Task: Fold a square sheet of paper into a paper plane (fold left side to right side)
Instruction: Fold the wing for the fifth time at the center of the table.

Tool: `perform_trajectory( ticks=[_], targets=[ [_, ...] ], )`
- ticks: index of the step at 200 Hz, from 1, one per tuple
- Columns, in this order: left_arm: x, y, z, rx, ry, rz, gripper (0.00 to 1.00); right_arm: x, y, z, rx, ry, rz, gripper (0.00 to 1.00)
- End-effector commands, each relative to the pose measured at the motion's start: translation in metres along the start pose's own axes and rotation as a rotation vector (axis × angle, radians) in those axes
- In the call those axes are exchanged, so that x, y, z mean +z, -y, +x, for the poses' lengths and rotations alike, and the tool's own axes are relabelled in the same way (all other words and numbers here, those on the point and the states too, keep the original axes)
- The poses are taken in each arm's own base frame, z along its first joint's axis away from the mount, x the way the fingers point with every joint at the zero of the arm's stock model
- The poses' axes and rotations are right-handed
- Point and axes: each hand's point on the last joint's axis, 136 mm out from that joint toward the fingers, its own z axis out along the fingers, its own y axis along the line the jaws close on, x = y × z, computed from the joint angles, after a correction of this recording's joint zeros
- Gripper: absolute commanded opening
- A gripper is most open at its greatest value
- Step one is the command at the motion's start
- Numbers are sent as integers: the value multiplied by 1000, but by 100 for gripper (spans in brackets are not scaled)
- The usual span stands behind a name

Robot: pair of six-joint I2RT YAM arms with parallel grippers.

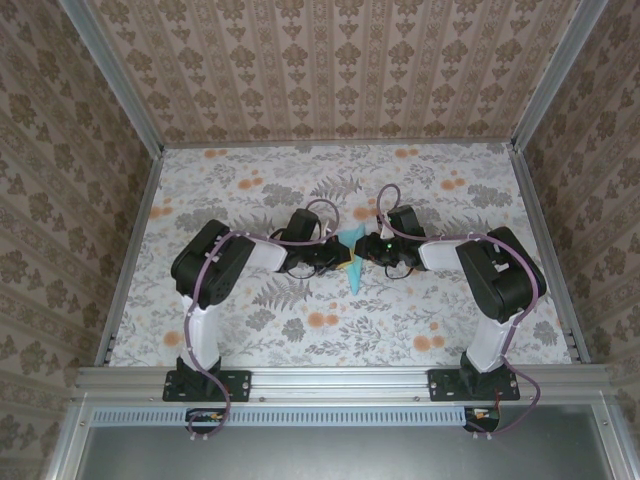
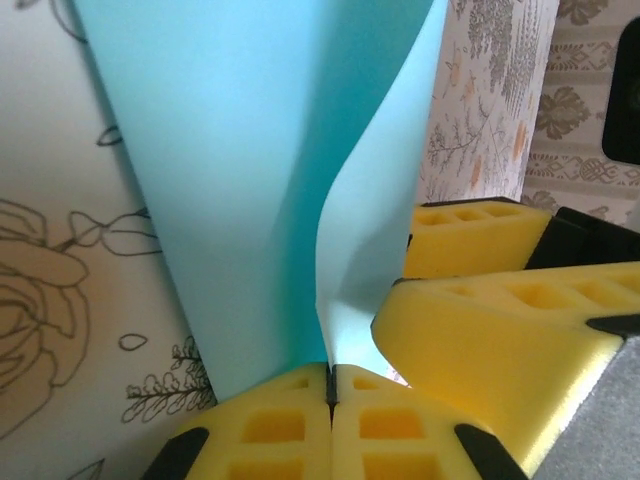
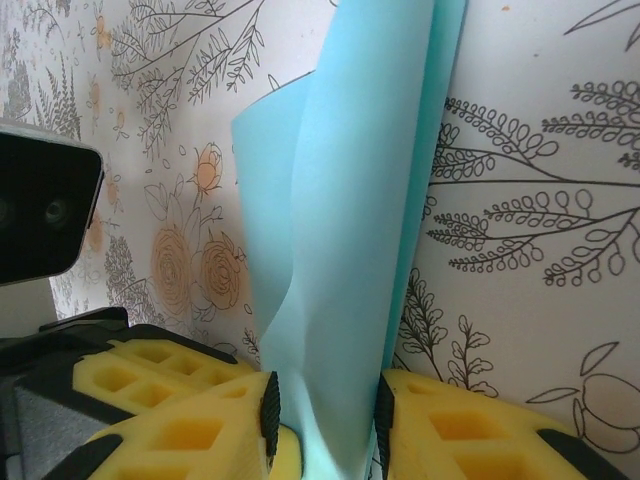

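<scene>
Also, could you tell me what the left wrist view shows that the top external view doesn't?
Left wrist: the left gripper, its fingers shut on the blue paper's edge, a flap curling toward the right gripper's yellow fingers. Top external: the left arm and right arm whole, and the paper's narrow tip pointing toward their bases. Both: the paper between the two grippers.

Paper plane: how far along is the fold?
Done: the paper plane is already narrow and pointed. In hand: the left end effector is shut on its edge; the right end effector straddles it, fingers apart. Left: one layer stands curled, not pressed flat.
</scene>
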Motion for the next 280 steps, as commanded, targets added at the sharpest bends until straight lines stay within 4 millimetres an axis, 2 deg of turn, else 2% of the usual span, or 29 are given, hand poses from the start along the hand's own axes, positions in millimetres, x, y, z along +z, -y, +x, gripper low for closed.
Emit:
perform_trajectory(
  ticks=[1, 26, 61, 85, 170, 218, 280],
  targets=[
    [-1, 2, -9, 20, 39, 1, 0, 5, 9, 14, 11, -54, 41, 34],
    [-8, -2, -11, 26, 54, -15, 0, -3, 1, 6, -4, -33, 26, 37],
    [-14, 3, -14, 55, 65, -6, 0, -19, -10, -10, -20, -3, 16, 42],
    [-17, 8, -16, 82, 69, -5, 0, -23, -15, -18, -14, 6, 14, 45],
    [-19, 1, -16, 93, 65, -37, 0, -7, -23, -23, 33, -25, -21, 48],
    [-20, -1, -15, 91, 66, -44, 0, 0, -16, -21, 52, -34, 12, 48],
    [-20, 0, -16, 92, 66, -45, 0, 8, -16, -19, 54, -55, 11, 49]
  ],
)
